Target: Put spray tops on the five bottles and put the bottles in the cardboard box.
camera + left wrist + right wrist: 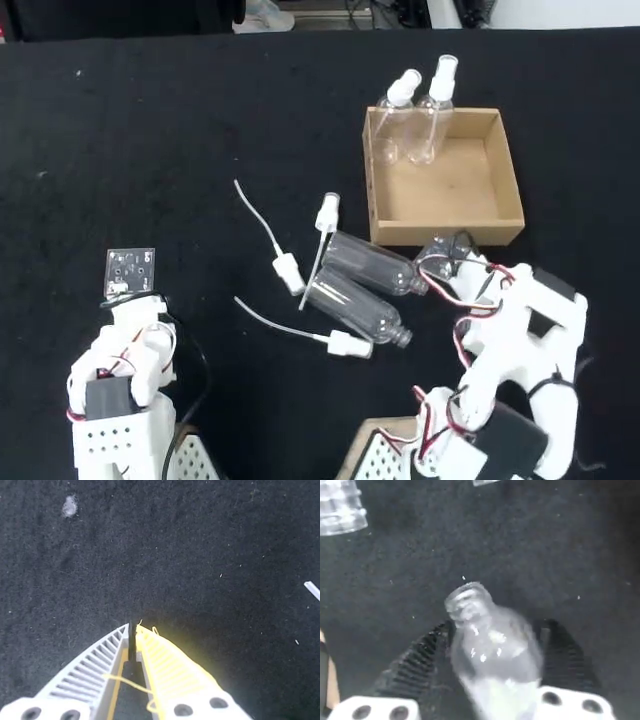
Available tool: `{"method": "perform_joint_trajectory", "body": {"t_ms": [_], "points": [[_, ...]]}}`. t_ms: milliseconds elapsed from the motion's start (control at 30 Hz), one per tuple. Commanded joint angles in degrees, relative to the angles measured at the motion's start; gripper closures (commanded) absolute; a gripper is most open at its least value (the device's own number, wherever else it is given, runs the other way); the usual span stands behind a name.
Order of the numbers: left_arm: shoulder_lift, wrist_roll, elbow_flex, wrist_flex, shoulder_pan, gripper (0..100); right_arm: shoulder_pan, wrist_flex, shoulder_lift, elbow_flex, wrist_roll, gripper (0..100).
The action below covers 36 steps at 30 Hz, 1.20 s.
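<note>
Two clear bottles with white spray tops [420, 110] lean against the far wall of the cardboard box [445, 232]. Two uncapped bottles [365, 285] lie side by side left of the box, with three loose spray tops [288, 270] and their thin tubes around them. My right gripper [452, 262] sits just in front of the box's near wall, closing on a third uncapped bottle [490, 650] whose open neck points away from the black fingers [427, 655]. My left gripper [132, 628] rests shut and empty over bare black cloth at the front left [125, 340].
The neck of a lying bottle [340, 510] is close ahead of the right gripper. The end of a spray tube [312, 590] lies off to the side of the left gripper. Black cloth covers the whole table, with open room at the left and back.
</note>
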Motion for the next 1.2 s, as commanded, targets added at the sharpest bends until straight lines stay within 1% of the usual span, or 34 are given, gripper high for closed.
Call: {"method": "perform_joint_trajectory", "body": {"t_ms": [0, 33, 100, 167, 233, 333, 400, 433, 467, 600, 633, 700, 767, 833, 933, 1033, 1100, 1167], "points": [[-0.09, -0.44, 1.36, 0.35, 0.75, 97, 3.34, -4.40, 1.01, -2.68, 0.26, 96.4], [-0.09, -0.44, 1.36, 0.35, 0.75, 97, 4.92, -5.27, 1.10, -3.47, -0.44, 94.0], [-0.09, -0.44, 1.36, 0.35, 0.75, 97, 7.38, -7.30, 1.45, -6.11, -4.57, 95.4], [-0.09, -0.44, 1.36, 0.35, 0.75, 97, 9.76, -10.20, 1.54, -8.48, -11.78, 98.6], [-0.09, -0.44, 1.36, 0.35, 0.66, 97, 11.87, -12.66, 1.54, -9.71, -20.04, 98.5], [-0.09, -0.44, 1.36, 0.35, 0.66, 97, 12.57, -16.18, 1.54, -9.98, -30.51, 97.7], [-0.09, -0.44, 1.36, 0.35, 0.66, 97, 10.73, -20.57, 1.98, -9.71, -34.37, 97.6], [-0.09, -0.44, 1.36, 0.35, 0.66, 97, 10.81, -21.80, 2.15, -10.51, -35.25, 97.4], [-0.09, -0.44, 1.36, 0.35, 0.66, 97, 13.80, -19.78, 1.98, -12.53, -35.25, 96.0], [-0.09, -0.44, 1.36, 0.35, 0.75, 97, 28.92, -0.62, 0.04, -28.88, -29.10, 80.0], [-0.09, -0.44, 1.36, 0.35, 0.75, 97, 31.65, 2.55, 0.31, -31.96, -27.87, 77.3], [-0.09, -0.44, 1.36, 0.35, 0.75, 97, 33.93, 5.80, 1.10, -34.42, -26.64, 76.5], [-0.09, -0.44, 1.36, 0.35, 0.75, 97, 33.76, 5.27, 2.24, -33.54, -27.34, 79.5], [-0.09, -0.35, 1.36, 0.35, 0.66, 97, 31.03, 2.37, 3.82, -30.99, -28.75, 85.1], [-0.09, -0.35, 1.36, 0.35, 0.57, 97, 27.08, -5.36, 6.37, -25.54, -31.65, 98.5], [-0.09, -0.35, 1.36, 0.35, 0.48, 97, 22.95, -10.11, 7.69, -21.41, -36.13, 98.5], [-0.09, -0.35, 1.36, 0.35, 0.48, 97, 20.13, -9.32, 7.69, -19.65, -39.56, 98.6], [-0.09, -0.35, 1.36, 0.35, 0.48, 97, 16.79, -7.21, 7.52, -17.98, -44.75, 98.8]]}}
